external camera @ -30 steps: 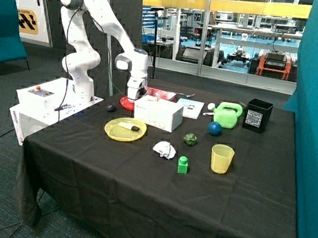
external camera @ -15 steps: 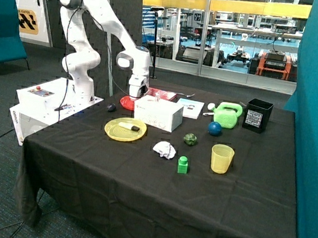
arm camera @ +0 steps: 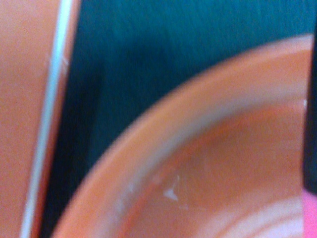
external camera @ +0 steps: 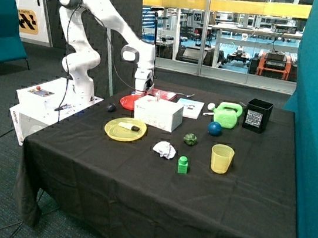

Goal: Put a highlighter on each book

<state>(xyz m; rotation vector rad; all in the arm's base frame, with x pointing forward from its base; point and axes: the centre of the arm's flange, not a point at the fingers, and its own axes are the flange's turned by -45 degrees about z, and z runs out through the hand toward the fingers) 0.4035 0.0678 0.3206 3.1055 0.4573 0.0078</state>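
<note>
The red book point(external camera: 163, 94) lies at the back of the table, and the white book point(external camera: 189, 107) with small dark print lies beside it. My gripper point(external camera: 141, 90) hangs just above the far edge of the round red plate point(external camera: 126, 101), close to the red book and behind the white box point(external camera: 158, 113). One highlighter point(external camera: 129, 127) lies on the yellow plate point(external camera: 113, 131). The wrist view shows the red plate's rim point(arm camera: 213, 148), black cloth point(arm camera: 148, 59) and the red book's edge point(arm camera: 25, 99). A dark strip with a pink end point(arm camera: 310, 213) shows at the picture's edge; I cannot tell what it is.
On the black cloth are a crumpled white paper point(external camera: 165, 149), a green block point(external camera: 183, 164), a yellow cup point(external camera: 221, 158), a dark green ball point(external camera: 190, 139), a blue ball point(external camera: 214, 128), a green watering can point(external camera: 227, 114), a black box point(external camera: 258, 114) and a small dark object point(external camera: 111, 107).
My gripper has risen a little and moved from over the red plate toward the red book. Nothing else on the table has moved.
</note>
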